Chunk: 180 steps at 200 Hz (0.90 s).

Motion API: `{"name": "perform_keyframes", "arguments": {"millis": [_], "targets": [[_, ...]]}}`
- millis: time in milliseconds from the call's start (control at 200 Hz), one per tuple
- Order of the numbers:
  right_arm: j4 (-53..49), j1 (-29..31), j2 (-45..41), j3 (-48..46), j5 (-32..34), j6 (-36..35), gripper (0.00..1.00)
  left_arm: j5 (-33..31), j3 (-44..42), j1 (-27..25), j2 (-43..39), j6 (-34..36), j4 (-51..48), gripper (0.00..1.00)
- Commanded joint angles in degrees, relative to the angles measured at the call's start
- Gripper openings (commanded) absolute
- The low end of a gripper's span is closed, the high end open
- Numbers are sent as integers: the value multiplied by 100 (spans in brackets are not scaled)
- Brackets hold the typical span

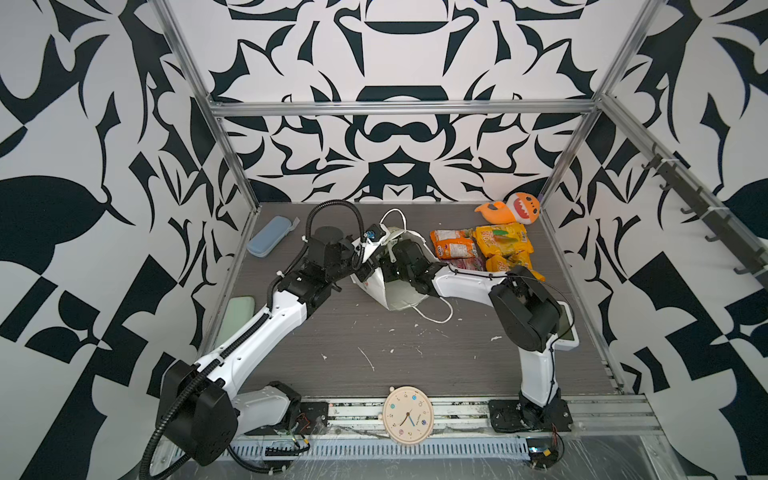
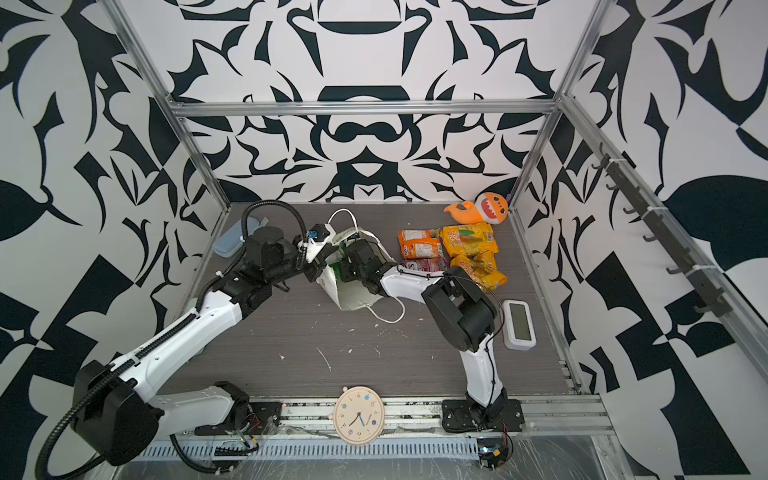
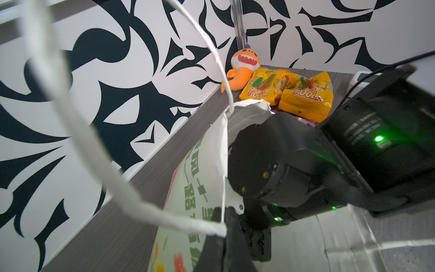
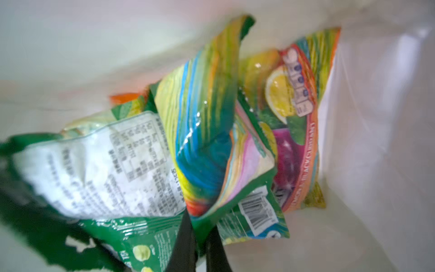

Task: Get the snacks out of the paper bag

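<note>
White paper sets the limits of this step. The paper bag (image 1: 392, 299) stands upright at the middle of the desk (image 1: 374, 357), toward the far edge, with its mouth turned up. The left pincer (image 3: 231, 237) is pressed together on the bag's rim, next to a cord handle (image 3: 94, 144), and props the mouth open. The right arm enters through that mouth from the right. The right pincer (image 4: 201, 249) is inside the bag, pinching the nearest corner of a green packet (image 4: 207, 131) with rainbow stripes. This packet extends straight ahead of the right pincer, with its long axis pointing toward the closed end of the bag at the bottom. A second green packet (image 4: 106, 164) touches it on one side, and an orange-red packet (image 4: 306, 131) lies behind it, deeper in the bag. Withdrawal should therefore run upward, back along the forearm and out through the mouth. A sideways pull would probably drag the neighbouring packets or catch the paper rim. An orange packet (image 1: 453, 245), two yellow packets (image 1: 505, 239) and a purple packet (image 1: 465, 264) already lie on the far right of the desk. The right arm is the nearer to that spot.
</note>
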Motion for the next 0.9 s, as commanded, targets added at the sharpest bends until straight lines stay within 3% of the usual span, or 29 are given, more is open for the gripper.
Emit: {"name": "perform_keyframes", "arguments": {"millis": [0, 465, 665, 770, 895], "targets": [[647, 88, -669, -139, -145, -247, 0, 105, -130, -37, -116, 53, 70, 0], [670, 112, -2155, -1092, -179, -458, 0, -17, -58, -37, -72, 119, -9, 0], [330, 117, -2396, -1183, -115, -519, 0, -30, 15, -43, 65, 85, 3, 0], [101, 109, -2061, -1022, -279, -677, 35, 6, 25, -37, 114, 73, 69, 0], [201, 116, -1748, -1034, -247, -523, 49, 36, 84, -42, 161, 61, 48, 0]]}}
